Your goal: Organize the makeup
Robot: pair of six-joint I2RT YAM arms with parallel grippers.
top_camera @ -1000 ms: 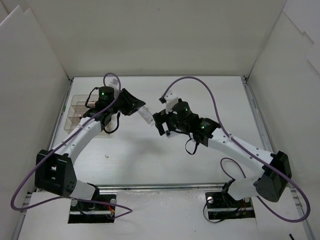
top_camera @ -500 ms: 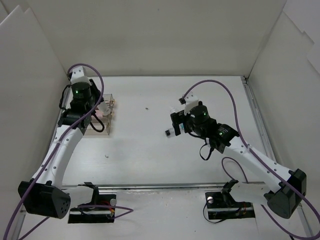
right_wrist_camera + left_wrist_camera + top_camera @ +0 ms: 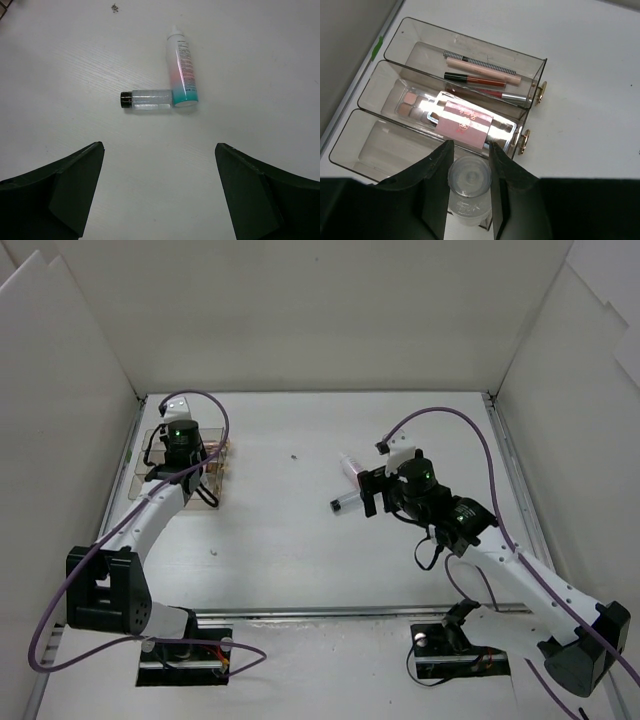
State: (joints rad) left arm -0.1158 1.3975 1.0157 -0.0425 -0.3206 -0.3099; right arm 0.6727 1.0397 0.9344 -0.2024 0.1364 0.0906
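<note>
Clear plastic three-compartment box, table's 10 o'clock, holding a brown eyeshadow palette, a pink square compact and thin sticks. Left gripper clamped on a small clear bottle above it. Right gripper, fingers wide apart, over a pink-and-teal tube — black-capped clear bottle touching its teal end at 9 o'clock.

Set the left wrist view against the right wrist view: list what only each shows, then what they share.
Only left wrist: the clear box, holding thin sticks, a palette and a pink compact, and the left pincer shut on a clear bottle. Only right wrist: a pink-and-blue tube and a black-capped bottle lying touching, ahead of the open right pincer. Shared: the white table.
</note>
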